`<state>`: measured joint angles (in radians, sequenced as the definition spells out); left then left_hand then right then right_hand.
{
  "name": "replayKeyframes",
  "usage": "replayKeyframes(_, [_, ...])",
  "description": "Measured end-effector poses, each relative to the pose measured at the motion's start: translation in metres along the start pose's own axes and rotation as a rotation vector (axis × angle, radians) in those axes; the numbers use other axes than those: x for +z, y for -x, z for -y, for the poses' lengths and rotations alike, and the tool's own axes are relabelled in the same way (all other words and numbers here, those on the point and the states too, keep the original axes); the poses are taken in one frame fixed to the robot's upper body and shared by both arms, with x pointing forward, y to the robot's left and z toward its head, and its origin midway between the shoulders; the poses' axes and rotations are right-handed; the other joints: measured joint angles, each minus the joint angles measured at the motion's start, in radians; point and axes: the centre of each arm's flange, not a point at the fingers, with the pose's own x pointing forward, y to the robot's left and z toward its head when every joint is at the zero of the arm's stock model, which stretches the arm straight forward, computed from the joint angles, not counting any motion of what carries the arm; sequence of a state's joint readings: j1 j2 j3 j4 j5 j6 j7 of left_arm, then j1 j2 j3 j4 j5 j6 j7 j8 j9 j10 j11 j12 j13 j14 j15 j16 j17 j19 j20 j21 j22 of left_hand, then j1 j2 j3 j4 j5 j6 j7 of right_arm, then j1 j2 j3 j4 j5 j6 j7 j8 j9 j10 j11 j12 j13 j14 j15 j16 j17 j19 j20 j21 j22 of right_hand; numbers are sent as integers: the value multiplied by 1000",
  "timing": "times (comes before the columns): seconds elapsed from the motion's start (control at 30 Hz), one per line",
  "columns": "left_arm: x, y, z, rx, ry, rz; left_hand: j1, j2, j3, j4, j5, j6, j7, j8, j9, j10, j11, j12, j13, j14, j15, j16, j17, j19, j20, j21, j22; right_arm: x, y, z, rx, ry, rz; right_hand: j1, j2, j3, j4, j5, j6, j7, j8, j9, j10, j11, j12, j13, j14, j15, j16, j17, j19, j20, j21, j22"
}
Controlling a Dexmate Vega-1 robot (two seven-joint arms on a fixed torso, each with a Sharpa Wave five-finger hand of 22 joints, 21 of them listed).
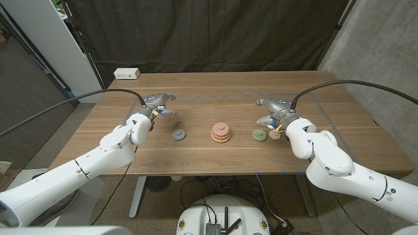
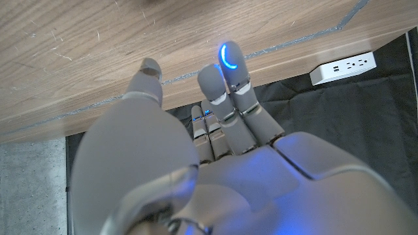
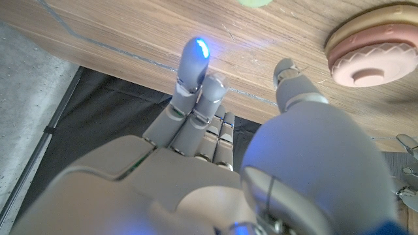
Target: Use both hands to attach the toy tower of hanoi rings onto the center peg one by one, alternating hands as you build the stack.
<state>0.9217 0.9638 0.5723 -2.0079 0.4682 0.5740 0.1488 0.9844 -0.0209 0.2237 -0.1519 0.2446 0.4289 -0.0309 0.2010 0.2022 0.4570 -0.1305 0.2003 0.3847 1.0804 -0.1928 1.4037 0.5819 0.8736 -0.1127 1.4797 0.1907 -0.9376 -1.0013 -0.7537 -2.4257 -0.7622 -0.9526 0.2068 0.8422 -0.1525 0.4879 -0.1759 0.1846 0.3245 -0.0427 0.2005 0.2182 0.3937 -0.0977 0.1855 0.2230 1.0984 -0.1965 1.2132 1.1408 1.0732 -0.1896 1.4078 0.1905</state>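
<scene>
A wooden desk holds a peg stack of pinkish rings at its center. A grey ring lies to its left, near the left hand. A green ring and a small pink ring lie to its right, beside the right hand. Both hands hover empty with fingers apart. Risk: a slightly off-center ring could catch on the peg, or a loose pinch could drop it.

wooden table, ring stack, grey ring, green ring
</scene>
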Motion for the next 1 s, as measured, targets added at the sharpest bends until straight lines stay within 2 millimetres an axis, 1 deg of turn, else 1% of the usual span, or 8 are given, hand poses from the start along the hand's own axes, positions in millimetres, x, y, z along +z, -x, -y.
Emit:
replayKeyframes(0.2, [0,0,0,0,0,1,-4,4,7,0,0,0,0,0,0,0,0,0,-5,0,0,0,5,-2,-2,4,0,4,-1,1,-3,-3,8,12,-11,-4,-4,0,-7,0,0,0,-9,-2,0,0,9,-7,7,10,8,0,0,0])
replayKeyframes(0.3, [0,0,0,0,1,1,-4,4,9,0,0,0,0,0,0,0,0,0,-5,0,0,0,7,-2,-2,4,0,6,-1,2,-4,-5,13,45,-19,-8,-8,-4,-35,18,-5,-2,-23,12,0,0,8,-7,11,9,8,0,0,0])
replayKeyframes(0.33, [-1,1,0,-1,1,0,-4,4,9,0,0,0,0,0,0,0,0,0,-5,0,0,0,6,-2,-2,4,0,2,-1,0,47,26,-15,51,-14,-8,-8,-4,-46,24,-5,-4,-29,18,0,0,8,-7,11,6,8,0,-4,0])
replayKeyframes(0.43, [-1,2,0,-1,2,-2,-4,4,9,0,0,0,0,0,0,0,0,0,-9,0,0,0,7,-6,2,4,0,3,-2,-1,58,30,-17,67,-27,-18,-9,-7,-67,34,-5,-5,-46,21,0,-4,-4,-3,2,-6,8,0,-8,-4])
replayKeyframes(0.73, [0,5,1,-4,1,-2,-4,4,8,0,-5,0,0,0,0,0,0,0,-11,0,0,0,9,-7,3,4,0,5,-5,-5,99,56,-31,116,-24,-36,-8,-11,-78,25,-5,-5,-57,10,0,-5,-12,5,-5,-26,8,0,-16,-5])
replayKeyframes(0.8, [0,6,1,-5,0,-2,-4,4,8,0,-5,0,0,0,0,0,0,0,-14,0,0,0,9,-7,3,4,0,5,-5,-6,105,58,-32,121,-29,-49,-2,-11,-65,11,4,-3,-57,9,0,-4,-12,5,-5,-34,8,0,-16,-5])
replayKeyframes(0.87, [0,7,0,-5,0,-2,-4,4,8,0,-5,0,0,0,0,0,0,6,-14,0,0,0,9,-7,3,4,0,6,-6,-7,112,61,-35,129,-21,-64,4,-11,-43,-10,16,-2,-57,-4,0,-2,-12,5,-3,-39,8,0,-16,-5])
replayKeyframes(1.0, [0,9,0,-5,-2,-3,-9,9,8,0,-5,0,0,0,0,0,0,8,-14,-2,2,0,7,-7,3,4,0,6,-7,-10,131,64,-35,129,-21,-79,12,-11,-23,-30,19,-2,-58,-13,8,-2,-12,5,0,-43,5,-2,-16,-5])
